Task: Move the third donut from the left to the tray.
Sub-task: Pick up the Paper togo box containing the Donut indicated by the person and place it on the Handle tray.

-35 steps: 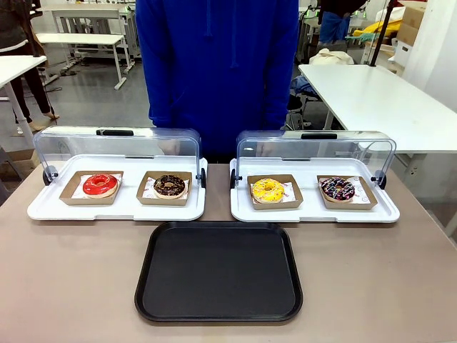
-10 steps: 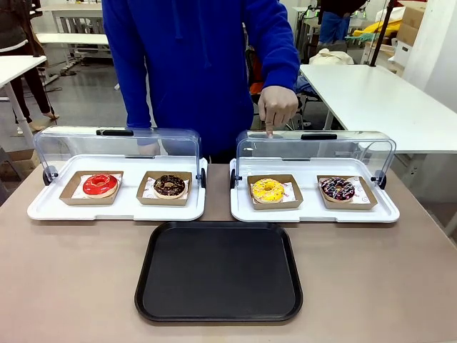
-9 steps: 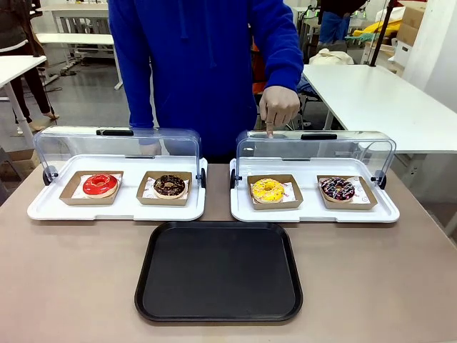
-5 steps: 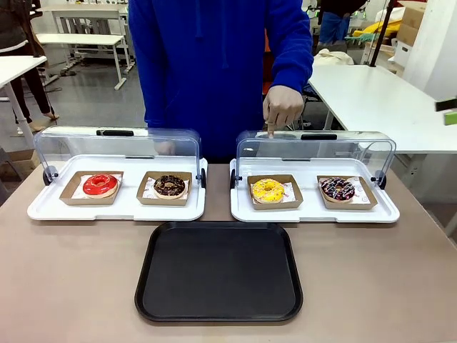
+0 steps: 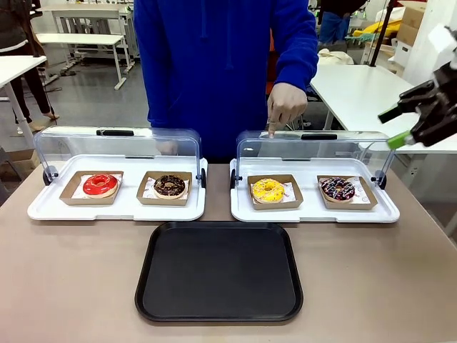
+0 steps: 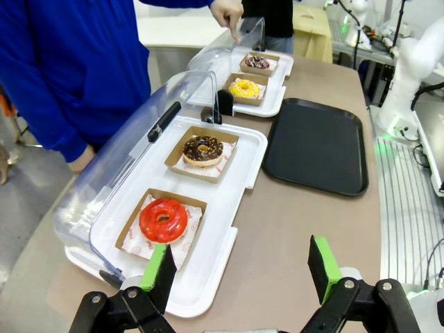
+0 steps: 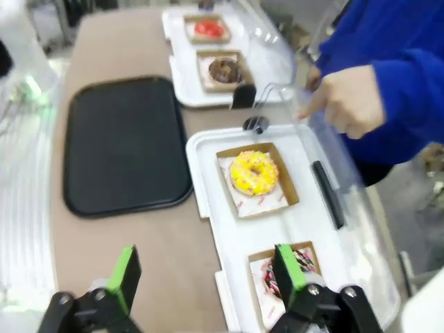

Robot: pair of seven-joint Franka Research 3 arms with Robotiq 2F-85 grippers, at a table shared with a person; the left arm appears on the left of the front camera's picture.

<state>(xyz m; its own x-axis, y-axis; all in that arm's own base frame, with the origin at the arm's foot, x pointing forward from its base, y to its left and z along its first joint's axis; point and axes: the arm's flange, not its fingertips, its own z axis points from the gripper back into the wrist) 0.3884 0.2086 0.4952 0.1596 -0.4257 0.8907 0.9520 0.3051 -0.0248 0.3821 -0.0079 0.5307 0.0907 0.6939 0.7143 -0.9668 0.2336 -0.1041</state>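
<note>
Right pincer (image 7: 207, 277) stood wide, empty; reaching the yellow-iced ring donut (image 5: 268, 190) risked striking the person's pointing hand (image 5: 285, 106).

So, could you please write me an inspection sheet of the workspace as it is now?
Surface: brown-grey table, no spill seen.
Job's things: ring donut with yellow icing in a brown cardboard box on the right white plastic tray; flat black rectangular plastic tray in front, nothing on it.
Clutter: left white plastic tray; red-iced donut, chocolate donut, dark sprinkled donut, boxed; clear lids open.
Grippers: left gripper open, empty; right gripper open, empty.
Cables: dark cables beside the table.
Surroundings: person in blue top at far side, one hand pointing at the right lid.
</note>
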